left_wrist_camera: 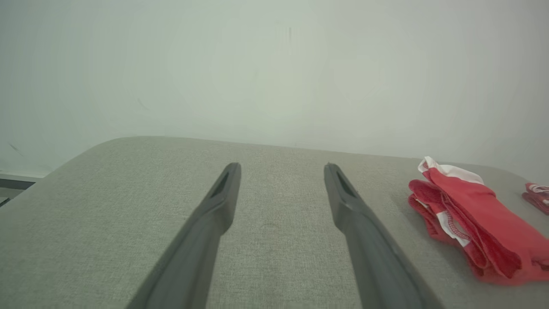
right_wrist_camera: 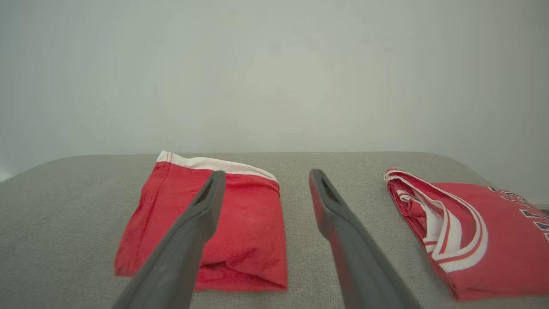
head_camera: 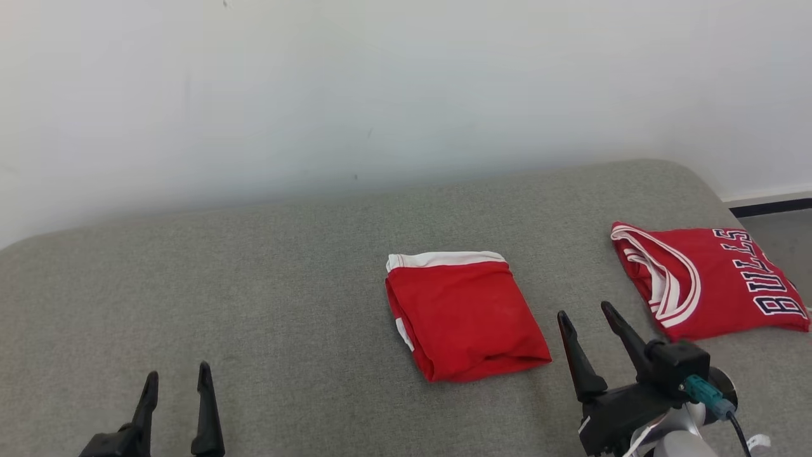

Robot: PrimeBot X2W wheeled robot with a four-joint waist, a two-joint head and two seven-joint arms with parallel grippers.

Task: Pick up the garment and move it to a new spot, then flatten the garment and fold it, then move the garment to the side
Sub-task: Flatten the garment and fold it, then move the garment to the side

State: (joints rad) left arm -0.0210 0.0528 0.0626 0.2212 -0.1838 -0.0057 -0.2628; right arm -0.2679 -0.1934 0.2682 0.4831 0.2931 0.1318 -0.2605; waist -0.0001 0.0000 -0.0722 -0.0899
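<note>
The grey cushion (head_camera: pixel 254 304) bears the Bulls jersey (head_camera: pixel 717 279). Left of that jersey and apart from it lies the red garment (head_camera: pixel 466 317), neatly folded. The right gripper (head_camera: pixel 583 310) hovers between them, jaws wide and empty. The left gripper (head_camera: pixel 178 370), far left of the jersey, is likewise wide and empty. Moving the garment aside, I'd say, wants a pinch through every layer at the fold.
</note>
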